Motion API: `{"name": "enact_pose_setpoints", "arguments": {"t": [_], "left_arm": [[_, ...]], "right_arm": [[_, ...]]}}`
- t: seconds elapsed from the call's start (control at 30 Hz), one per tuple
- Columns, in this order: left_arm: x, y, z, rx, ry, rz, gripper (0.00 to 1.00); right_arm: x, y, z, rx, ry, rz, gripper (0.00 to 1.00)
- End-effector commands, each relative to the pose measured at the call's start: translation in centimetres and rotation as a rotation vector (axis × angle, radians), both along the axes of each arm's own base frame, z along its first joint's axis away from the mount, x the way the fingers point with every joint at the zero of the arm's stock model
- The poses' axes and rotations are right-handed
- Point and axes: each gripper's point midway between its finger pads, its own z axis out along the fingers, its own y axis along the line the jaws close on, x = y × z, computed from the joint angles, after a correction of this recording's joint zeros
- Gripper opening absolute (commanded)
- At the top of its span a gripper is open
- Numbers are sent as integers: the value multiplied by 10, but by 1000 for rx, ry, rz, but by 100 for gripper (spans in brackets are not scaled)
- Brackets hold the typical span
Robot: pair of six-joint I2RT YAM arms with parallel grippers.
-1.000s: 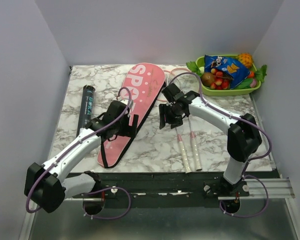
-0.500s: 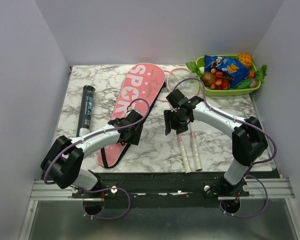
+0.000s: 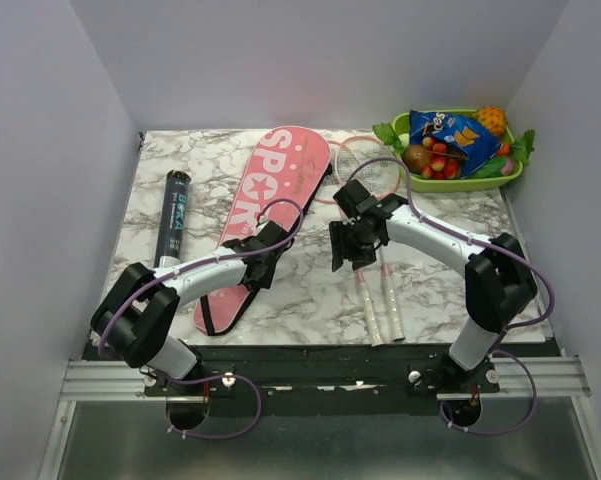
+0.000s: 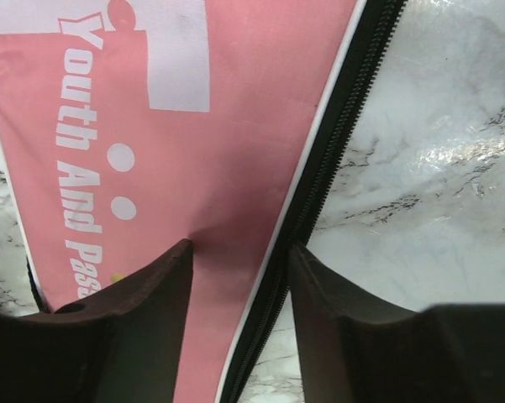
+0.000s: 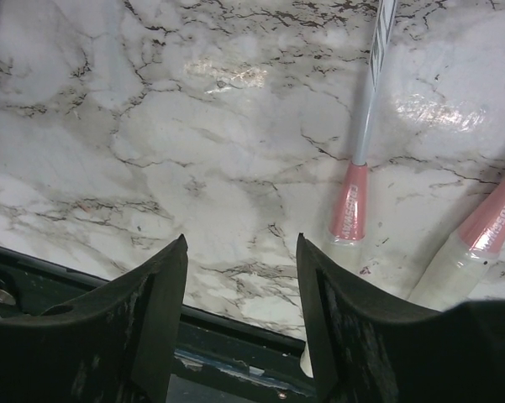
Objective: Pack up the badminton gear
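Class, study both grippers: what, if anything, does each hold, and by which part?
Nothing is held. The left gripper is open over the zipper edge of the pink bag; the right gripper is open over the table, beside the rackets.

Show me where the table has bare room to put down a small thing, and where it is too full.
Free: the far-left marble between tube and bag; the front strip between bag and rackets. Crowded: the far right, where the racket heads lie near the tray, and the middle, under the left gripper and right gripper.
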Motion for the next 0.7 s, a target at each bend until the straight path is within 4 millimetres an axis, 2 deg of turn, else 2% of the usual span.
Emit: {"name": "enact_pose_setpoints", "arguments": {"t": [0.0,0.13,0.2,0.23,0.3,0.33,0.5,0.67], "left_arm": [[1,-2,-4,-1,-3,7,51],[-3,-2,-9,-3,17,6,31],[-4,-2,-11,-1,25,1,24],[-4,-3,-11,-2,27,-2,15],[-4,-4,-11,-8,29,-8,3],[-4,-6,-12,-12,33,-16,0],[0,-11,-7,-21,31,-43,0],[24,-32,37,-87,-56,-78,0]], "right_arm": [[-1,2,0,21,-2,1,62],[-2,2,-3,23,3,1,61],[-4,2,-5,25,7,2,61],[-4,2,-5,26,8,1,61],[-4,2,-4,27,5,-1,61],[-4,1,-4,26,4,-2,61],[-1,0,0,21,-15,-9,61],[19,-11,20,-19,-106,-39,61]]}}
